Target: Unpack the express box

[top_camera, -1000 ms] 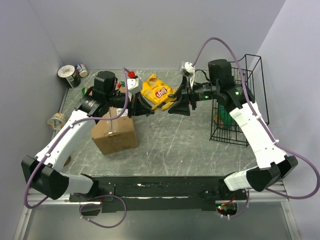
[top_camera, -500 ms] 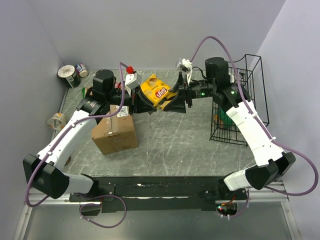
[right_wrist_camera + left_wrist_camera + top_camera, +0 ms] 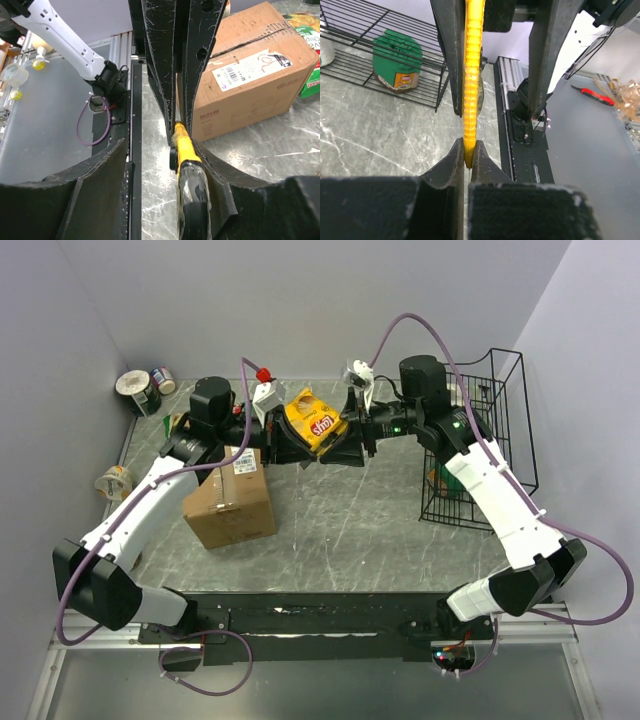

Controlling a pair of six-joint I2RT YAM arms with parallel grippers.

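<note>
Right arm has moved in toward left over last second. Right gripper jaws narrowing, straddling yellow chip bag, not clamped yet. Left gripper pinches bag edge tight, mid-air. Express box on worktop under left arm. Likely handover, then wire basket.

Near middle: you are getting bare bench between the express box and the wire basket.
Far middle: the left pincer, right pincer and yellow bag are barring your crossing.
Far-left corner: cans are crowding it.
</note>
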